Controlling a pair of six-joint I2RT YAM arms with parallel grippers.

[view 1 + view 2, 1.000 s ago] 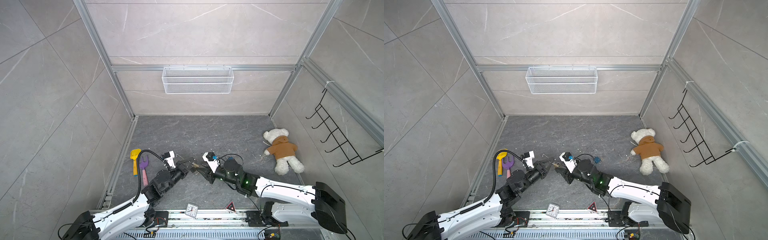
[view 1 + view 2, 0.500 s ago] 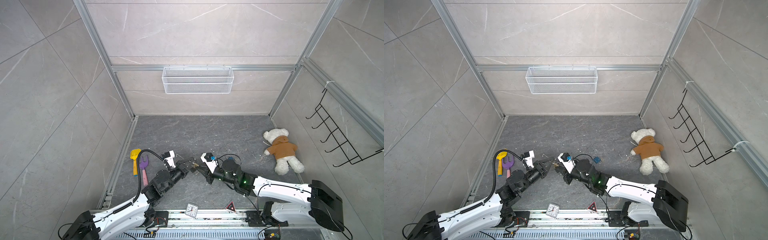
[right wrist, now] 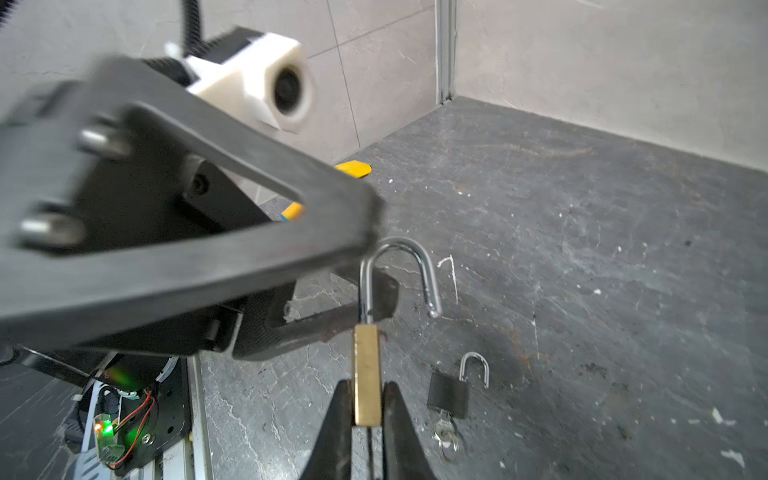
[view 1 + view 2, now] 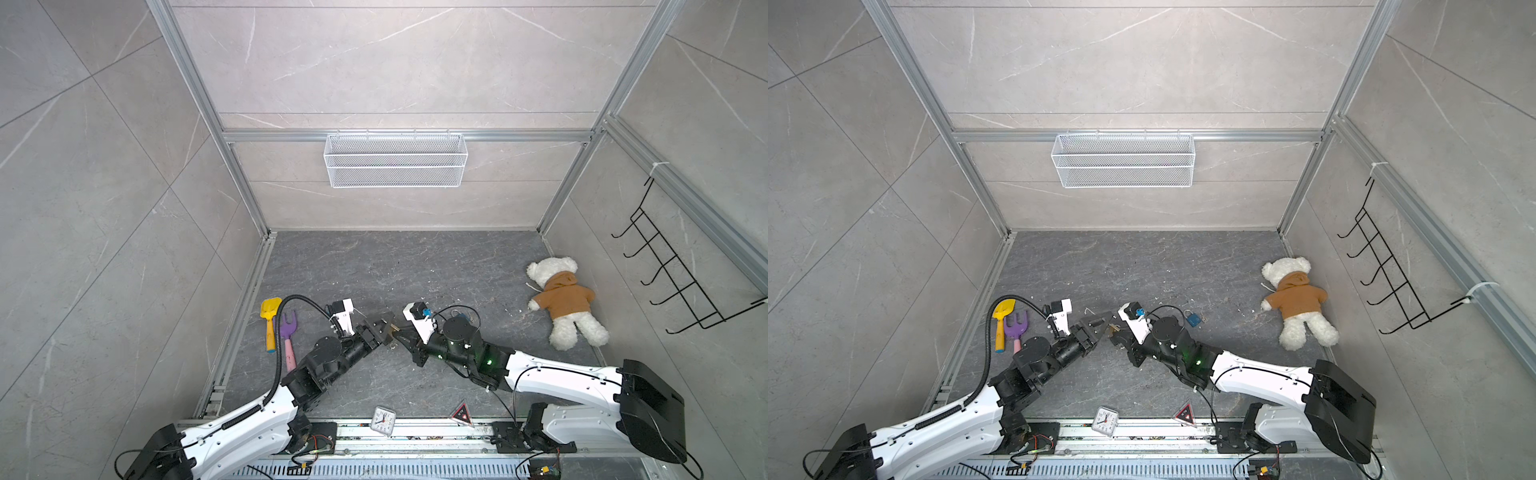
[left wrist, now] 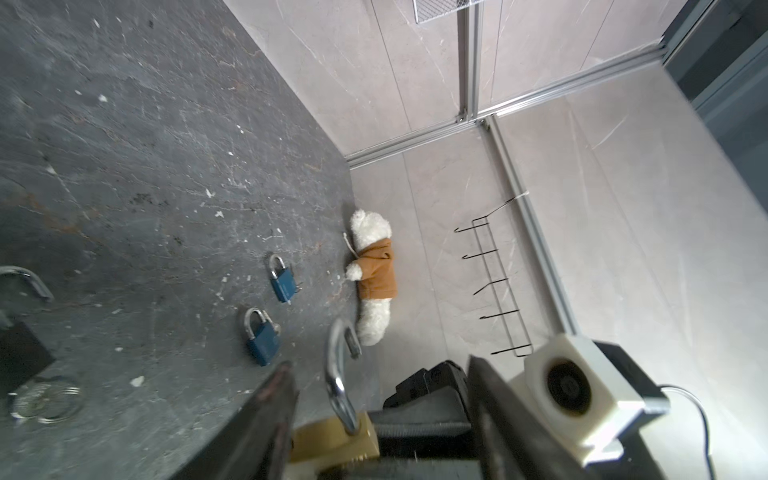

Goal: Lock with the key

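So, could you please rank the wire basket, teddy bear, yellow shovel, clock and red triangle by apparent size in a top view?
Largest to smallest:
1. wire basket
2. teddy bear
3. yellow shovel
4. clock and red triangle, which look about alike, so I will not rank them.

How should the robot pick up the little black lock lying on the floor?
Probably by the black padlock on its boxy body, coming straight down from above, with the fingers closing across its two straight side edges. It seems to lie flat on the floor. Its shackle is swung open at one end and keys stick out of the other, so both ends are awkward.
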